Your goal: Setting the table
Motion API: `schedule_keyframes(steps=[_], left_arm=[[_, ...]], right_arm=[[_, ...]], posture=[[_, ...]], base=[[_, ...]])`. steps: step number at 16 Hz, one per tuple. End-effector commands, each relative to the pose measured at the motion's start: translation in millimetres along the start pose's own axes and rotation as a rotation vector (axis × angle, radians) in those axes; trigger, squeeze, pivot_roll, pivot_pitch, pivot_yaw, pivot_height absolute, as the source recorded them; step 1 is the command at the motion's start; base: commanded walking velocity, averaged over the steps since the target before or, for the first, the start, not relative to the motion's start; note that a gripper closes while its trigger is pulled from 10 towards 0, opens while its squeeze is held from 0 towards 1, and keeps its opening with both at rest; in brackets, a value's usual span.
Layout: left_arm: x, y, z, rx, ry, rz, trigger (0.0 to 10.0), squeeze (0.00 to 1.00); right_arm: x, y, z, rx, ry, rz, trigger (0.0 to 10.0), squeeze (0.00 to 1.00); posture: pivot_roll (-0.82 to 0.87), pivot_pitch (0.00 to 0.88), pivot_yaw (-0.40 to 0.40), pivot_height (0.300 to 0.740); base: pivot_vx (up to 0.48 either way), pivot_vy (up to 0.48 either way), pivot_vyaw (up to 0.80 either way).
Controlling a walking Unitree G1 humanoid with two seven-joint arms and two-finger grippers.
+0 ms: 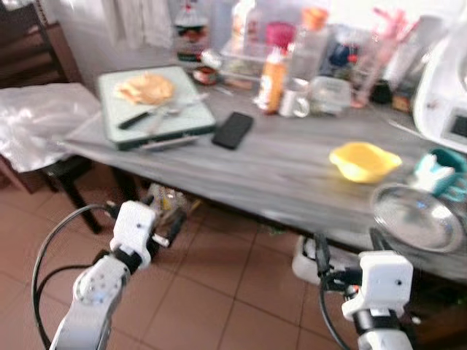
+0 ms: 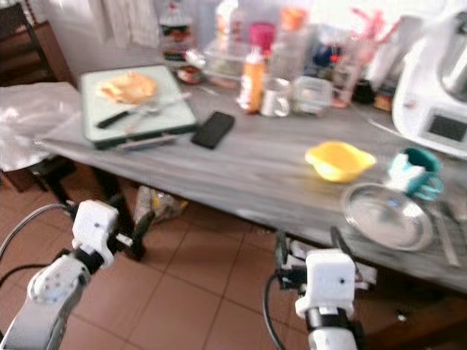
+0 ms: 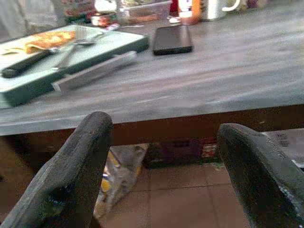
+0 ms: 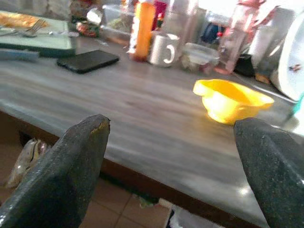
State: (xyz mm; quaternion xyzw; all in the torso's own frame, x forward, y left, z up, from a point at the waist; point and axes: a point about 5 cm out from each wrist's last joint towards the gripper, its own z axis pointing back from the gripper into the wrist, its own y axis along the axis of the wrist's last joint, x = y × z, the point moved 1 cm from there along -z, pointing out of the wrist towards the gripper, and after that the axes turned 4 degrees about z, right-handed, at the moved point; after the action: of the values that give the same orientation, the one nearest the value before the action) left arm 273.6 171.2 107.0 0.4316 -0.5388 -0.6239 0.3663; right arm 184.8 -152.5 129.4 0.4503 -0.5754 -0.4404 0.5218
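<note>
In front of table point(image 1: 219, 171) edge, both end effectors spread, empty

Bright daylight from behind the table point(image 1: 241, 171), blown-out glare at the back, soft blur throughout

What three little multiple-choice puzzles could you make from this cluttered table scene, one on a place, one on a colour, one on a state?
1. Where does the flat black phone lie?
A. On the grey table beside the pale green cutting board
B. On the tiled floor
C. Inside the bowl

2. What colour is the small plastic bowl?
A. Red
B. Yellow
C. Black

3. How are the left gripper and right gripper?
A. Both shut on cutlery
B. One holds the plate
C. Both open, holding nothing

Answers: 1 A, the phone rests on the tabletop just off the board's corner. 2 B, it is plainly yellow. 3 C, each wrist view shows two fingers wide apart with nothing between.
</note>
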Motion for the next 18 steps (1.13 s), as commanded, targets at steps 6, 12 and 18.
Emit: schedule_keyframes(steps=[6, 12, 18], left_arm=[[-1.8, -45, 4.8, -0.133, 0.049, -0.027, 10.0, 0.00], [5.1, -105, 3.8, -0.357, 0.069, -0.004, 10.0, 0.00], [23.4, -135, 1.7, -0.532, -0.026, -0.037, 10.0, 0.00]], right_arm=[[8.3, -29, 5.9, -0.101, -0.018, 0.026, 10.0, 0.00], [16.6, -97, 10.4, -0.307, -0.045, -0.011, 10.0, 0.00], [12.2, -151, 28.7, -0.489, -0.050, -0.026, 10.0, 0.00]], posture=[[0.13, 0.068, -0.043, 0.740], [0.11, 0.052, -0.047, 0.740], [0.08, 0.019, -0.033, 0.740]], base=[[0.000, 0.000, 0.00], [0.000, 0.000, 0.00], [0.000, 0.000, 0.00]])
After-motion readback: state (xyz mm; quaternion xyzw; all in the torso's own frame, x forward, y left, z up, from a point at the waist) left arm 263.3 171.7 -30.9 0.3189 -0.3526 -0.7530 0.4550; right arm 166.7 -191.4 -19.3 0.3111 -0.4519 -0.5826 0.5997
